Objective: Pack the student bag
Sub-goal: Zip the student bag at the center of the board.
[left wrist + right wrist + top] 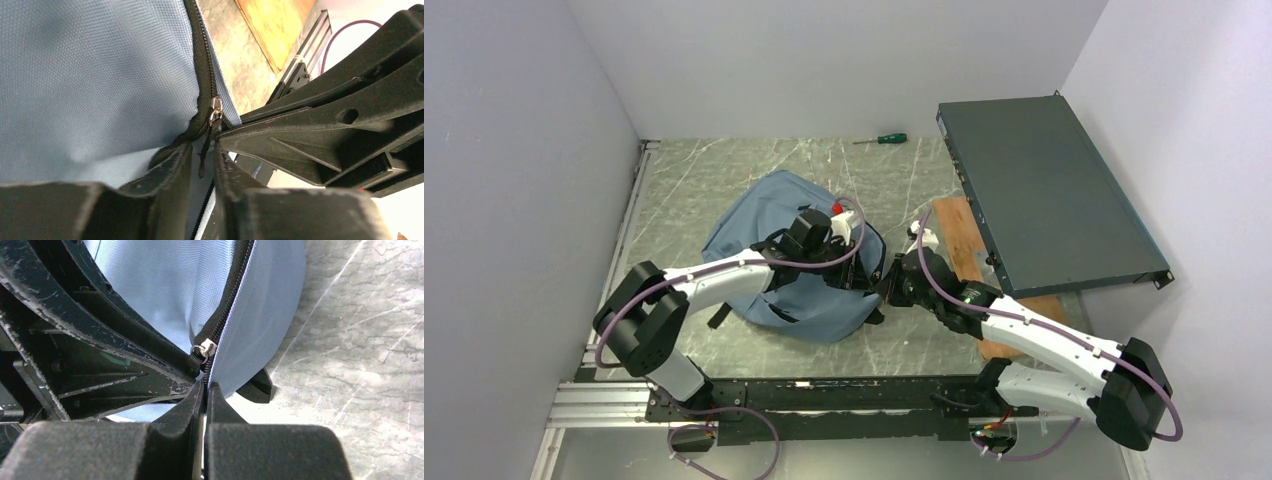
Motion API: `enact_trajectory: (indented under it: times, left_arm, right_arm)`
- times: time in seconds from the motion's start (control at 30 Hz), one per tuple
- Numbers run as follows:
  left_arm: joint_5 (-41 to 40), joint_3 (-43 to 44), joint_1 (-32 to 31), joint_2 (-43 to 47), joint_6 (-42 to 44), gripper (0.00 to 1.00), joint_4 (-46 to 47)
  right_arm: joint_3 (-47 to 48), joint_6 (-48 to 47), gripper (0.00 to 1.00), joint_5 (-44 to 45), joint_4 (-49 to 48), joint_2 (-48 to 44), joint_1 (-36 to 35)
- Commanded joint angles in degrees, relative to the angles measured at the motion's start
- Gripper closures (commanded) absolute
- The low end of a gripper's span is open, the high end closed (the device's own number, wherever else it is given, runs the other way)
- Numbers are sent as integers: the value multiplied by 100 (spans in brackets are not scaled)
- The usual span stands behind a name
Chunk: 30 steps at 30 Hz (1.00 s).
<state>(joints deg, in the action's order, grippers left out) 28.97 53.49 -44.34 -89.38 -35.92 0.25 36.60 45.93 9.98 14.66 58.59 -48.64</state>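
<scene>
The grey-blue student bag (759, 215) lies in the middle of the table. Both grippers meet at its right edge, on the black zipper. My left gripper (202, 150) is slightly open, and the thin black pull cord (204, 159) of the zipper slider (216, 109) hangs in the gap, touching neither finger. My right gripper (205, 387) is shut on the zipper edge of the bag just below the slider (206, 348). In the top view the left gripper (869, 272) and right gripper (890, 285) nearly touch. What is inside the bag is hidden.
A flat dark grey metal box (1044, 190) lies at the right, partly on a wooden board (957, 240). A green-handled screwdriver (882, 139) lies near the back wall. Something red (837, 209) shows behind the left wrist. A black strap end (256, 387) sticks out under the bag.
</scene>
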Motion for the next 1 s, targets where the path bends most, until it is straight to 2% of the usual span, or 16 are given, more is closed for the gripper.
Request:
enact_trajectory:
  times: [0.0, 0.07, 0.17, 0.23, 0.27, 0.33, 0.4, 0.43, 0.53, 0.73, 0.9, 0.97]
  left_arm:
    - [237, 291, -51, -143, 61, 82, 348]
    - [71, 350, -45, -129, 196, 100, 143]
    - [-174, 319, -46, 80, 368, 100, -90]
    - [-266, 267, -50, 267, 460, 100, -298]
    - [-318, 217, -51, 374, 466, 100, -377]
    - [-388, 70, -68, 645, 470, 100, -442]
    - [-595, -14, -104, 887, 432, 100, -623]
    - [-663, -36, -124, 974, 434, 100, -687]
    - [-674, 8, -140, 1033, 346, 100, -882]
    - [-815, 113, -260, 1061, 334, 100, -1173]
    - [-958, 120, -341, 1133, 369, 100, -1274]
    - [-970, 105, -389, 1113, 375, 100, -1269]
  right_arm:
    - [129, 20, 100, -203, -517, -231, -58]
    - [115, 30, 100, -190, -519, -267, -58]
    - [219, -43, 100, -65, -316, -267, -58]
    - [486, -40, 100, 197, 214, -192, -58]
    - [660, -50, 96, 327, 579, -145, -58]
    - [1025, -6, 68, 550, 996, -39, -58]
    - [1283, 85, 50, 662, 1218, 155, -49]
    - [1417, 89, 43, 666, 1243, 288, -17]
    - [1899, 78, 32, 724, 1412, 906, 62]
    - [2258, 276, 29, 651, 1433, 1589, 224]
    - [2168, 450, 36, 728, 1438, 1901, 224]
    - [1992, 452, 44, 664, 1143, 1929, 216]
